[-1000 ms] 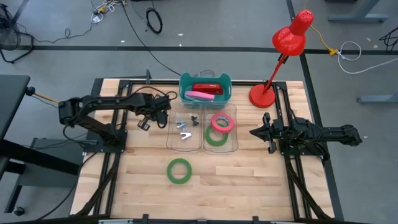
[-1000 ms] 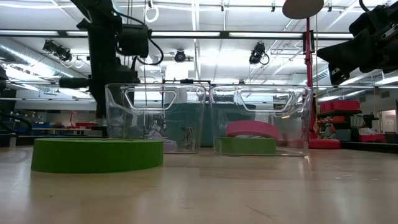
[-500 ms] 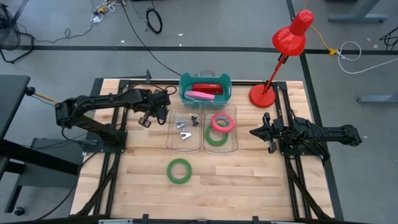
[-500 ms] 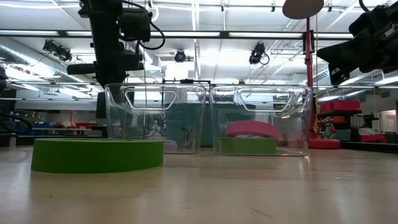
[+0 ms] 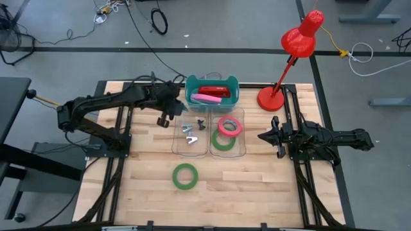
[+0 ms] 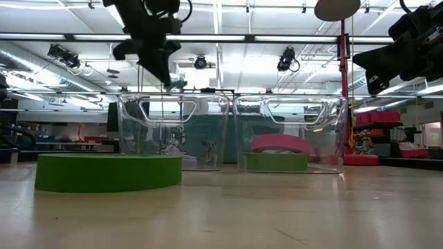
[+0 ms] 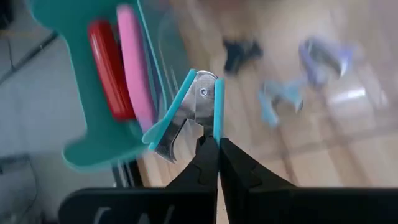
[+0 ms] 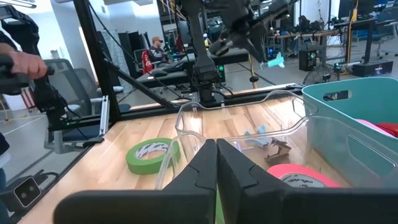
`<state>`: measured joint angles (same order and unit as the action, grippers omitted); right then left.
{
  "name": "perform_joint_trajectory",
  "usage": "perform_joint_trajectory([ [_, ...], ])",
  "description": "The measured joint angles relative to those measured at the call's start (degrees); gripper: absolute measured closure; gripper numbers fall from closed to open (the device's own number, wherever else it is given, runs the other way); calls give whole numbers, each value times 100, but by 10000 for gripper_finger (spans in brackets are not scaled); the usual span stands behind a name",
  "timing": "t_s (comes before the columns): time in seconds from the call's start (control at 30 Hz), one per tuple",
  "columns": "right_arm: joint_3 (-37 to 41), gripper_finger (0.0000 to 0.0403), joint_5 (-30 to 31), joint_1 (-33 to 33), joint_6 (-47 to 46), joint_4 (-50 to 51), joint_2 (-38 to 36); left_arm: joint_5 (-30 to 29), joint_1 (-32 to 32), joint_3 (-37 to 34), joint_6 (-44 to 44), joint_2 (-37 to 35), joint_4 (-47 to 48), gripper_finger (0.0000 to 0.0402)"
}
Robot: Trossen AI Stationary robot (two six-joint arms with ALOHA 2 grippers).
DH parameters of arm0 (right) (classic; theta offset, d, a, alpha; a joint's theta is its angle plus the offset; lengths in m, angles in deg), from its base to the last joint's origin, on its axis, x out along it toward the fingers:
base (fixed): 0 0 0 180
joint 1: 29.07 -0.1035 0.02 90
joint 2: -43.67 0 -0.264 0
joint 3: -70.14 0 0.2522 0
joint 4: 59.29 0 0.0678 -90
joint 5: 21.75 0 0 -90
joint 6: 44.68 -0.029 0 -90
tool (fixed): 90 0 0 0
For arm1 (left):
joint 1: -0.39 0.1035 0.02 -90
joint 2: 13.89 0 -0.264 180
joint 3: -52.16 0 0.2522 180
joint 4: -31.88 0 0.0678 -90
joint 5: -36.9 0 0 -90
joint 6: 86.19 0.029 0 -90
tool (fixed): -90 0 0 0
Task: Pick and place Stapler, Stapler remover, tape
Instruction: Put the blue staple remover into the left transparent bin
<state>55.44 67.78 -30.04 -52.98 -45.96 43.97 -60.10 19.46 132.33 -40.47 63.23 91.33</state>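
My left gripper (image 5: 171,114) hangs above the left edge of the left clear bin (image 5: 191,133) and is shut on a teal staple remover (image 7: 194,111), which also shows in the low view (image 6: 177,84). That bin holds several other staple removers (image 5: 190,133). The right clear bin (image 5: 226,149) holds a red-pink tape roll (image 5: 229,126) and a green tape roll (image 5: 223,141). Another green tape roll (image 5: 185,176) lies flat on the table. A teal basket (image 5: 234,83) holds a red stapler (image 5: 210,91) and a pink stapler (image 5: 205,98). My right gripper (image 5: 277,136) is shut and empty at the right. My left gripper pinches the staple remover between its two fingertips (image 7: 208,155), at one teal handle near the claw end. The fingers point down from above. The remover is lifted clear, above the bin's rim, with its metal claws (image 7: 168,142) out to one side.
A red desk lamp (image 5: 272,96) stands at the far right of the table, its head (image 5: 300,37) beyond the far edge. Bare wood lies in front of the bins around the loose green roll. People show in the room behind, in the right wrist view.
My left gripper, shut on the staple remover, has risen and gone toward the table's right edge and a little toward the far edge, from left of the bins to above the left bin's edge. It has also turned about. My right arm has kept still.
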Motion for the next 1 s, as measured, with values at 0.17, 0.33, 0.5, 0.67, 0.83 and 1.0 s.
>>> perform_joint_trajectory([
  [0.17,1,396,0,2,1,1,0,360,-140,47,-173,6,-380,399],
  [0.33,0,396,-1,1,1,1,0,544,-197,47,-347,87,-528,398],
  [0.5,1,396,2,0,1,-1,0,904,-198,47,-736,279,-571,398],
  [0.67,0,396,0,2,1,0,0,985,-236,-116,-921,499,-692,399],
  [0.83,1,396,-2,2,1,-1,-1,991,-297,-350,-1069,712,-823,397],
  [1.0,0,396,0,2,1,1,-1,989,-297,-659,-1114,894,-1049,399],
])
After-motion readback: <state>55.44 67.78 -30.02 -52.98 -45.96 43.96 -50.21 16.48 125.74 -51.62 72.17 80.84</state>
